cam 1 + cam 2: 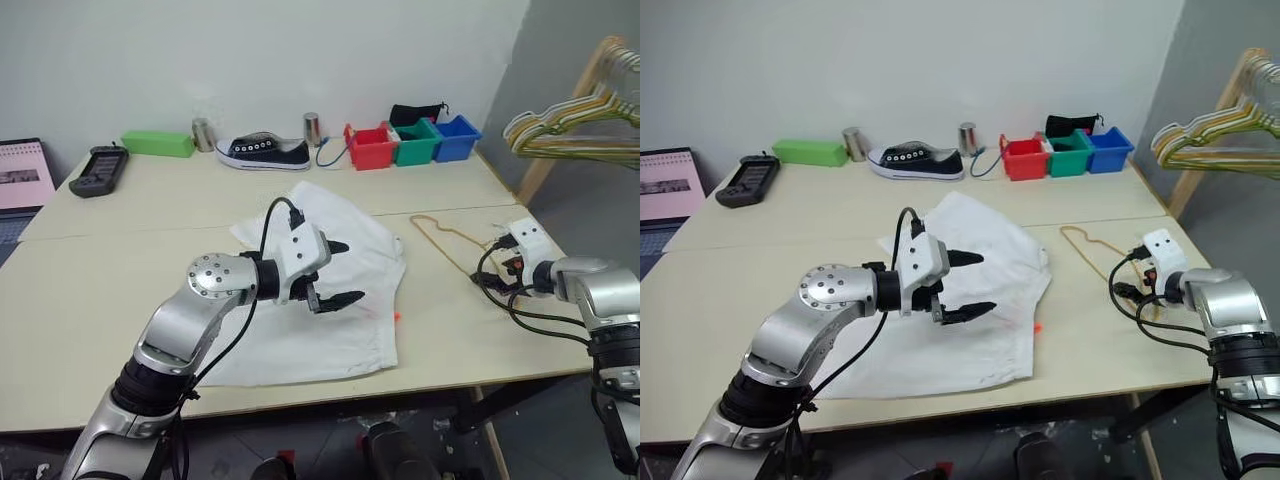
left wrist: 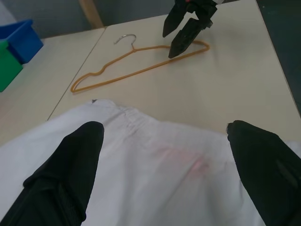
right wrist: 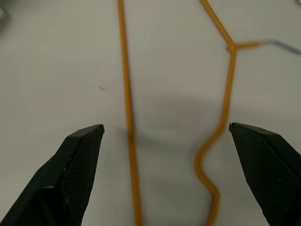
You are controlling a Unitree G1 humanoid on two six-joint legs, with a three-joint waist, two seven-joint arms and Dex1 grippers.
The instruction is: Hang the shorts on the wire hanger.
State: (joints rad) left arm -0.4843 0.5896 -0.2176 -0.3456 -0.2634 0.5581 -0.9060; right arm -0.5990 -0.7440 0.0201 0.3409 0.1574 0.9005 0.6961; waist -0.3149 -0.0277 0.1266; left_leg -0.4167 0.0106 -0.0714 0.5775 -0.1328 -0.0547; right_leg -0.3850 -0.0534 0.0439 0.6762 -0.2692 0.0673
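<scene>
The shorts (image 1: pixel 330 290) lie flat and spread near the middle of the desk (image 1: pixel 90 290), with the left tool (image 1: pixel 335 273) poised over them, its 2 fingers spread apart and holding nothing. The hanger (image 2: pixel 136 63) lies flat on the desk just beside the shorts, on the robot's right, apart from the cloth; its long bar runs roughly away from the robot and its hook (image 2: pixel 123 37) points away from the shorts. The right tool (image 2: pixel 186 28) hovers directly over the hanger, fingers wide and empty, and in its wrist view the 2 wires pass between them. The right arm is plainly the nearer to the hanger, the left to the shorts, so the pickup looks set for the right tool coming down on both wires. No brand, label or writing on either thing can be read.
</scene>
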